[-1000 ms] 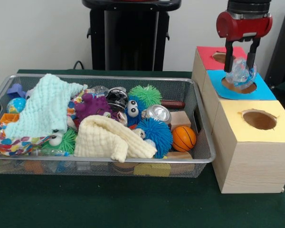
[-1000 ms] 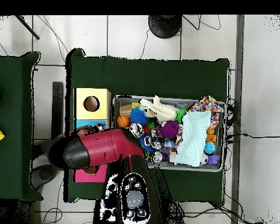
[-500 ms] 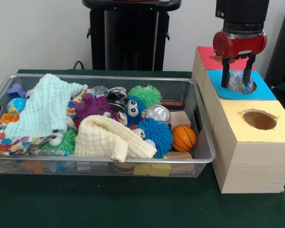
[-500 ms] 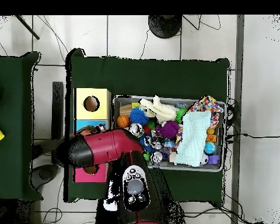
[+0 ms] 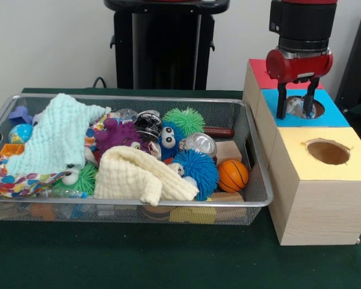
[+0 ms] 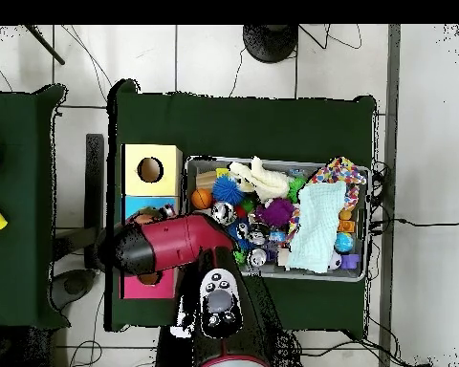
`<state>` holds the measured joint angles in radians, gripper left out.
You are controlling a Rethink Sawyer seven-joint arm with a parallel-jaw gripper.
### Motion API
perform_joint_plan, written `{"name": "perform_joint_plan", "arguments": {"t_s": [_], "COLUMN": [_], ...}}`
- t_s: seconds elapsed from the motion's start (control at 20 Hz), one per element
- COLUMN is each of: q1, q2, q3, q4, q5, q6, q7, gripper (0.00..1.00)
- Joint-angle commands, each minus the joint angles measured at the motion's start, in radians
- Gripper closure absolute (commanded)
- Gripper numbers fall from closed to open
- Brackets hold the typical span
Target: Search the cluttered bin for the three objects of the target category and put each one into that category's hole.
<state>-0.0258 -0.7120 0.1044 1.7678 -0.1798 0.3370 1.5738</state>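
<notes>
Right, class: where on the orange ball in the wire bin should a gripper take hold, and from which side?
Probably grip the orange ball across its widest middle, straight down from above. It is round, so an off-centre grip would likely slip, and the bin wall and blue spiky ball crowd its sides.

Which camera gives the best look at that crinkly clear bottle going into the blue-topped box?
The front view: the clear bottle glints in the blue box hole, between the open gripper fingers. In the overhead view the red arm hides most of it.
</notes>
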Motion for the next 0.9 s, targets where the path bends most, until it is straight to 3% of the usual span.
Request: {"name": "perform_joint_plan", "arguments": {"t_s": [0.05, 0.5, 0.9], "q1": [0.008, 0.059, 0.084], "q2": [0.05, 0.072, 0.064], "q3": [-0.04, -0.133, -0.174], "q4": [-0.025, -0.074, -0.091], "q5": [-0.036, -0.037, -0.024], "q6": [-0.072, -0.148, -0.139], "q7": [0.154, 0.179, 0.162], "gripper": [0.0, 0.0, 0.0]}}
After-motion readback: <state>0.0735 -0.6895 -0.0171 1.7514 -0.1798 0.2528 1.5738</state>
